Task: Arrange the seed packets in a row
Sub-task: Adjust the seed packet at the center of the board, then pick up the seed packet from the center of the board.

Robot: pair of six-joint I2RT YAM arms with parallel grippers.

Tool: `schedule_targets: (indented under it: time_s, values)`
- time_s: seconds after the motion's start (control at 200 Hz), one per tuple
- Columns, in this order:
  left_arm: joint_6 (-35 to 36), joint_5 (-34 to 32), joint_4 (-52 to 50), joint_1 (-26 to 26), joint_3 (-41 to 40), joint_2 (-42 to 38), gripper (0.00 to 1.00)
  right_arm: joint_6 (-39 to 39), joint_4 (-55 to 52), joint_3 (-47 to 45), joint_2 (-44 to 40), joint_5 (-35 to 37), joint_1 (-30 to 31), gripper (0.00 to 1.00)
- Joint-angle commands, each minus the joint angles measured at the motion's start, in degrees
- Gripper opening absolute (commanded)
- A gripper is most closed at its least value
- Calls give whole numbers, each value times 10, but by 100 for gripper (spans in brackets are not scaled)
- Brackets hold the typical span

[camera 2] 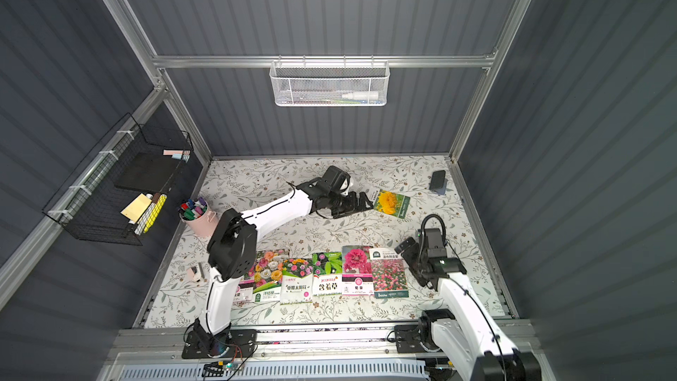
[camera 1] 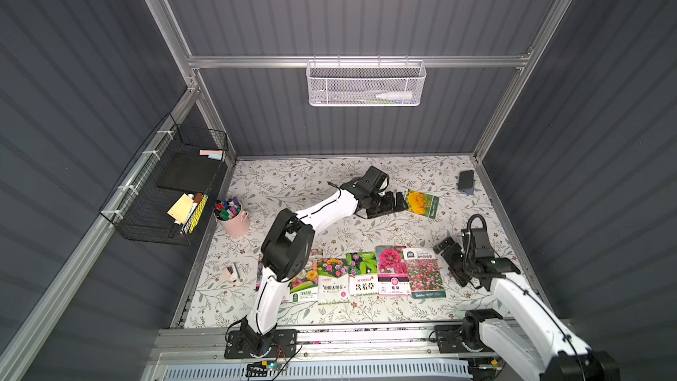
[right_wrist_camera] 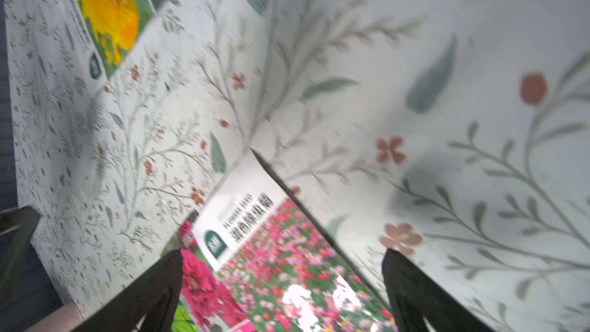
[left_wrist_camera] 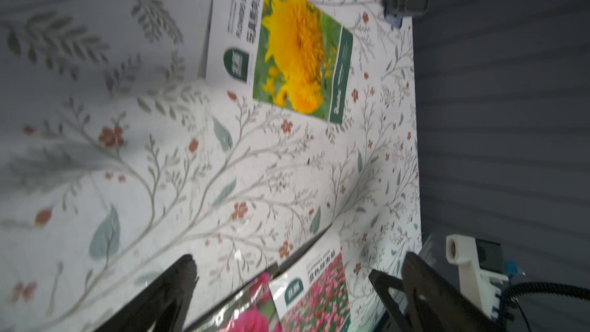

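I see the yellow packet point(camera 1: 422, 204) askew, long axis diagonal. Left gripper point(camera 1: 402, 202) and right gripper point(camera 1: 454, 261) gape empty. Its label band point(left_wrist_camera: 236, 23) is legible only from the left wrist.

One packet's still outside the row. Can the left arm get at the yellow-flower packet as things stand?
Probably yes. The left arm stretches toward the yellow-flower packet, jaws open close beside its edge. Nothing lies on the packet or in between.

Along table point(camera 1: 293, 185) front edge: packet row point(camera 1: 366, 274), edges touching or overlapping. Behind, toward right: lone packet point(camera 1: 423, 204), left gripper point(camera 1: 402, 204) just beside. Right of row: right gripper point(camera 1: 453, 261). Far right corner: block point(camera 1: 465, 180).
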Motion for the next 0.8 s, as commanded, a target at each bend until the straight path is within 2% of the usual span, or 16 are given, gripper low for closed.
schedule_targets:
  time_s: [0.0, 0.09, 0.17, 0.31, 0.495, 0.66, 0.795]
  values:
    - [98, 63, -45, 23, 130, 80, 100, -38, 20, 101, 92, -26, -33, 99]
    - [135, 89, -82, 39, 241, 158, 99, -47, 20, 156, 160, -48, -62, 99]
    - [132, 106, -64, 54, 282, 204, 99, -50, 36, 184, 200, -52, -85, 99]
    - [77, 130, 50, 74, 256, 237, 99, -52, 61, 237, 283, -79, -115, 99]
    - [33, 127, 120, 74, 247, 279, 99, -47, 126, 296, 397, -141, -117, 99]
    - [-50, 132, 179, 71, 246, 317, 99, -51, 126, 378, 499, -142, -117, 99]
    - [-122, 142, 241, 60, 207, 323, 100, -66, 97, 444, 560, -125, -117, 99]
